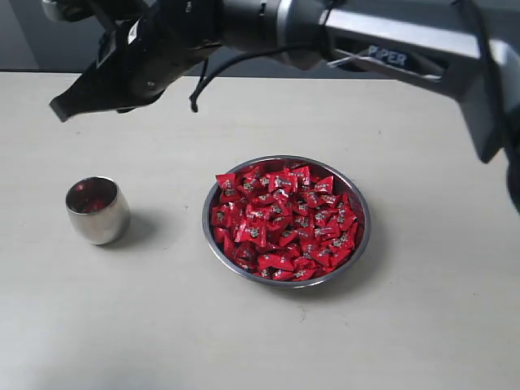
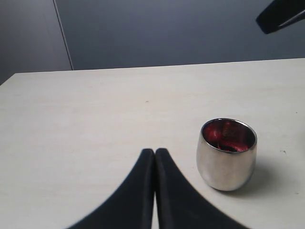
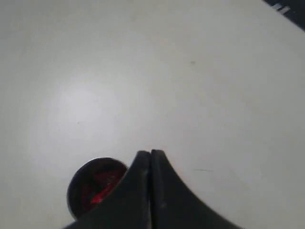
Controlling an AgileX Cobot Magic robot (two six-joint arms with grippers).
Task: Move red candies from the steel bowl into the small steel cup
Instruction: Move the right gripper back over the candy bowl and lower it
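- At nine o'clock from your steel bowl (image 1: 366, 231) of red candies (image 1: 284, 223): small steel cup (image 1: 97, 213), red inside.
- Right gripper (image 1: 60, 107), left gripper (image 2: 155, 153): both closed, empty.

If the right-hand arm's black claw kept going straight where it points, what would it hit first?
Probably the bare beige table top. The shut right gripper aims past the small rounded steel cup, which lies to one side of that line; depth is unclear.
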